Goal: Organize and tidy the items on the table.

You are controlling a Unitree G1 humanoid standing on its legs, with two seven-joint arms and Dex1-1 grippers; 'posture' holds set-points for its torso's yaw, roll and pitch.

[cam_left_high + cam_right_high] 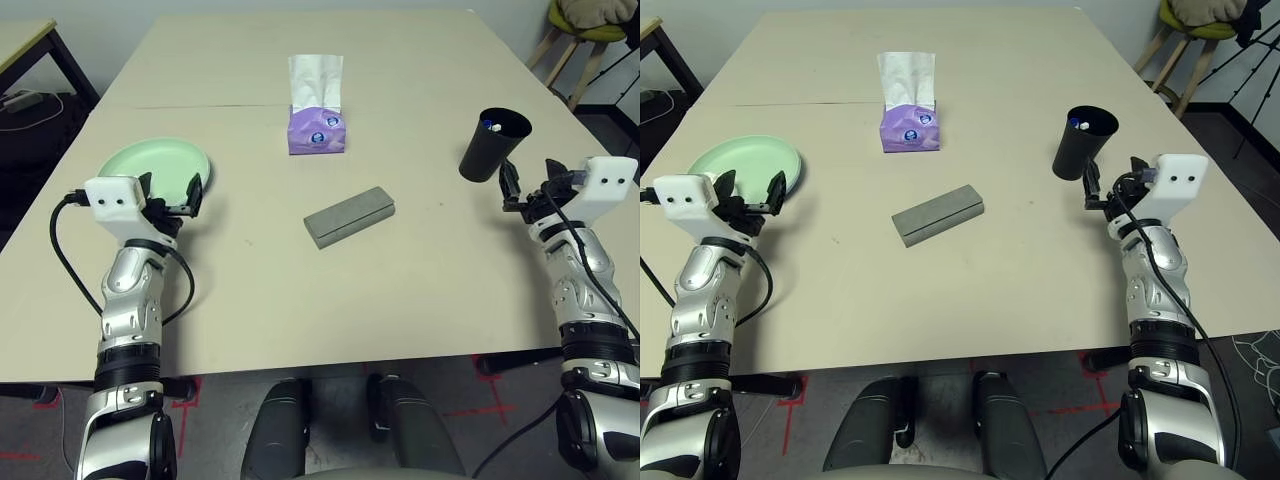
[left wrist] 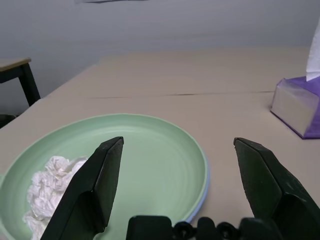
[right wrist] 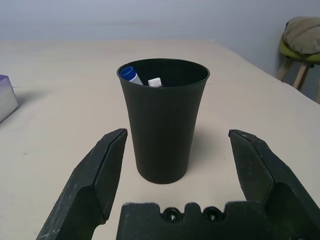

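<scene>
A mint green plate [image 1: 155, 162] lies at the left of the table [image 1: 400, 300], stacked on a pale blue plate whose rim [image 2: 205, 176] peeks out below it. Crumpled white tissue [image 2: 47, 187] rests on the green plate. My left gripper [image 1: 172, 190] hovers open at the plate's near edge. In the table's middle lies the grey-green glasses case [image 1: 349, 216]. A black cup [image 1: 494, 145] stands upright at the right with a white marker pen [image 3: 129, 75], blue-capped, inside it. My right gripper [image 3: 177, 134] is open just short of the cup, not touching it.
A purple tissue box [image 1: 318, 128] with a white tissue sticking up stands at the back centre. A dark-framed side desk [image 1: 30, 45] is off the far left corner. A stool with a green cushion [image 1: 585, 30] is beyond the far right corner.
</scene>
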